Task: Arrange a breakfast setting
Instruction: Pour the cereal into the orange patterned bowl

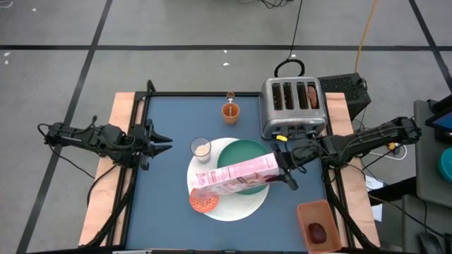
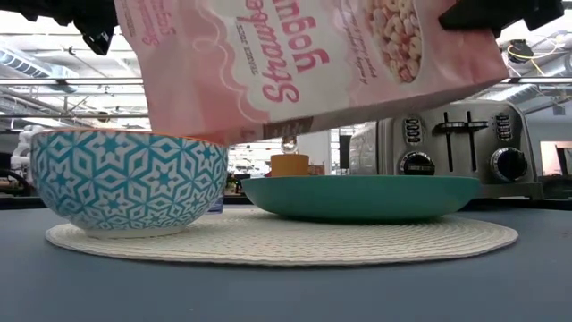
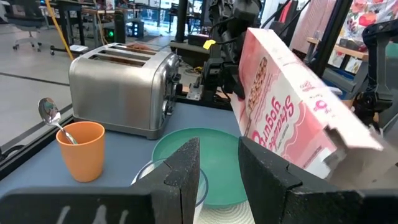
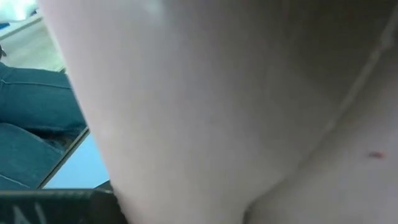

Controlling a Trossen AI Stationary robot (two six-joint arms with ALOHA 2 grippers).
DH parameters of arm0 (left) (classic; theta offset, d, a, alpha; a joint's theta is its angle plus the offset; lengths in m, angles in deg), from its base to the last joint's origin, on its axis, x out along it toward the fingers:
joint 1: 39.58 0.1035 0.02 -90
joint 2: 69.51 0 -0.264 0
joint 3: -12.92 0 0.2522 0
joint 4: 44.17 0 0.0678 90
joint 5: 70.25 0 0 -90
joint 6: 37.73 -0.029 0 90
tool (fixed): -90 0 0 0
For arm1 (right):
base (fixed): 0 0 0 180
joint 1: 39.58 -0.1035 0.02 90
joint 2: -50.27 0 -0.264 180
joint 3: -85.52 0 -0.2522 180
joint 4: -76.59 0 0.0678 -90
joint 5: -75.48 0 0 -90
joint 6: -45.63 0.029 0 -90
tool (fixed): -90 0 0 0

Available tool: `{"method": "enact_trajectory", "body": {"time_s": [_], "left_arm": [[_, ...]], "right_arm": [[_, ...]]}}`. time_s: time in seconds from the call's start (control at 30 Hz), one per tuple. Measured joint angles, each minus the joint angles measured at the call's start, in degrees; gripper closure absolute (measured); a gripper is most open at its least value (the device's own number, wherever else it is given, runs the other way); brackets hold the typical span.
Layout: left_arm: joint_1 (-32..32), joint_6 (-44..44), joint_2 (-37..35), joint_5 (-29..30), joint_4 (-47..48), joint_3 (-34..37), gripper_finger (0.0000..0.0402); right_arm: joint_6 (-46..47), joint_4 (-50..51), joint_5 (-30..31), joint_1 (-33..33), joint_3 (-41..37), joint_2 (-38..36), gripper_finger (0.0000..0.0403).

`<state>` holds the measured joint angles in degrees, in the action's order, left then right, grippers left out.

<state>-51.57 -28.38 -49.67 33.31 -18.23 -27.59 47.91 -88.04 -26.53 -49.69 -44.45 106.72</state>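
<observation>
Blue table (image 1: pixel 162 190): one plate (image 1: pixel 244 152), one bowl (image 1: pixel 204 202), one cup (image 1: pixel 231 111), one toaster (image 1: pixel 293 106).

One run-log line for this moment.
right gripper: tilting cereal box over bowl | left gripper: idle, table's left edge

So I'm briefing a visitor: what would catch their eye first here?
The pink cereal box, tipped on its side in the right pincer above the green plate and the cereal bowl on the white mat. Next, the silver toaster at the table's far right side.
</observation>
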Motion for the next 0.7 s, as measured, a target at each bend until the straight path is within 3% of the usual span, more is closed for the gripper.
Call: {"method": "enact_trajectory", "body": {"time_s": [0.7], "left_arm": [[0.02,-0.11,0.00,0.00,-0.02,0.00,0.0286]], "right_arm": [[0.76,0.77,0.00,-0.02,-0.02,-0.02,0.0186]]}}
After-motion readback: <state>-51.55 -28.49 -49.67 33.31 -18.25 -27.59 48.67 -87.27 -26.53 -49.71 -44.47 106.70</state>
